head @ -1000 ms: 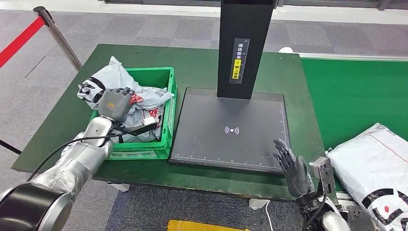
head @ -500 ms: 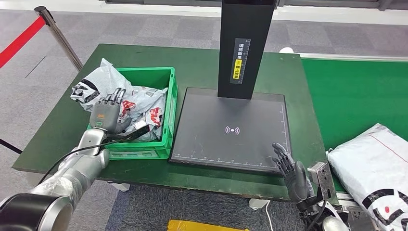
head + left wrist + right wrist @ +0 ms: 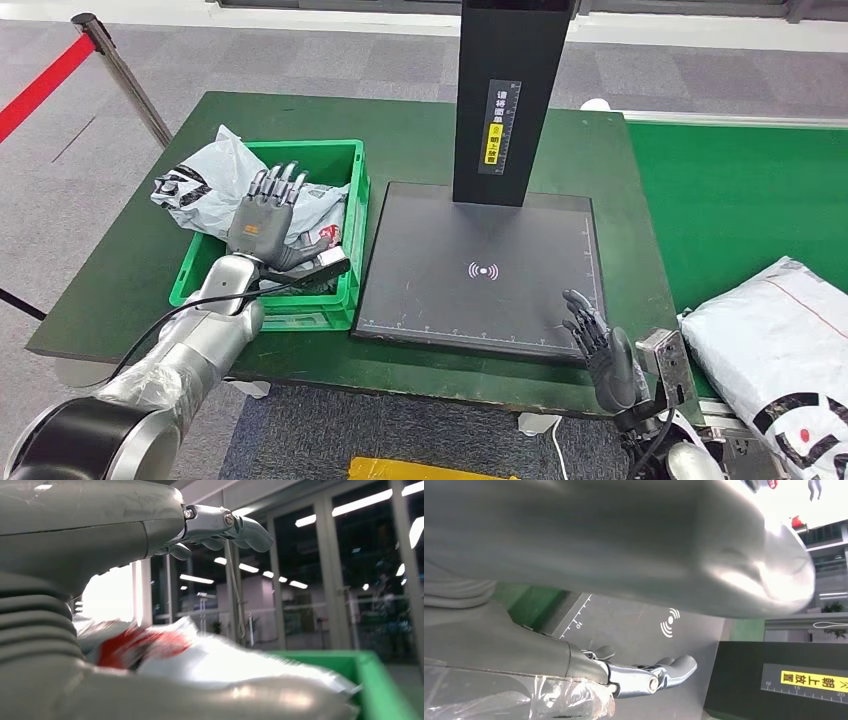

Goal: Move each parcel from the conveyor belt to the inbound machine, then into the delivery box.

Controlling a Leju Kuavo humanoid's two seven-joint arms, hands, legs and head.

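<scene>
The left hand (image 3: 265,215) has lifted off the parcels and now hovers above the green box (image 3: 345,240) with fingers spread upward, holding nothing. The grey parcels (image 3: 205,185) lie heaped in that box, one spilling over its far left rim. The right hand (image 3: 605,350) stays open and empty at the scanner plate's (image 3: 480,265) near right corner. Another parcel (image 3: 775,345) waits on the green belt (image 3: 735,195), just right of it.
</scene>
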